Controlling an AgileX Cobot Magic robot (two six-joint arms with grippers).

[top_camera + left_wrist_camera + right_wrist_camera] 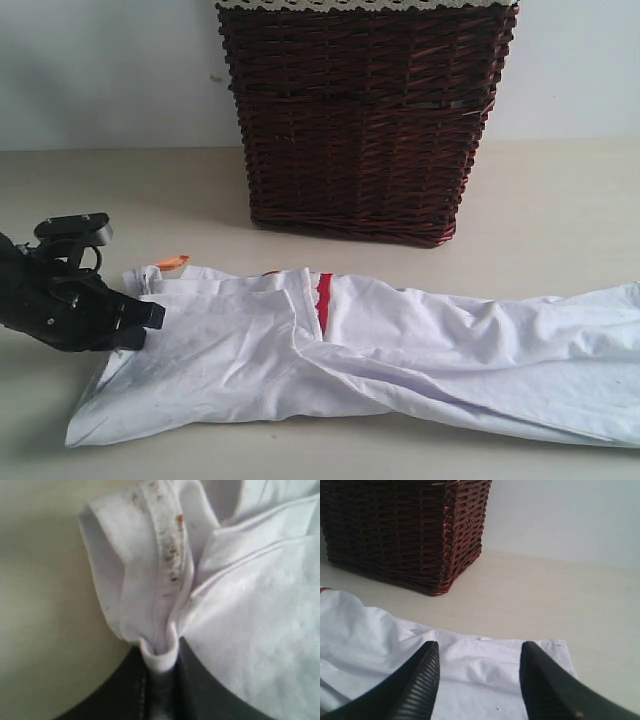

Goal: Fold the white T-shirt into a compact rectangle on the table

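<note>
The shirt (pixel 420 350) lies crumpled in a long band across the table (pixel 560 200). The left gripper (pixel 160 667) is clamped on a fold, seemingly by the collar, though the view is blurred. The right gripper (pixel 480 665) hovers over a shirt corner, jaws apart, holding nothing. Behind stands a basket (pixel 365 120).

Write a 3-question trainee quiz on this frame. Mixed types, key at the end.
1. True or false: the left gripper has its fingers closed on a fold of the white T-shirt.
2. What stands on the table beyond the shirt in the exterior view? A. wicker basket B. cardboard box C. plastic bucket
3. Fill in: the right gripper hangs over the shirt's edge with its fingers ___ (open/shut).

Key: 1 true; 2 A; 3 open.
</note>
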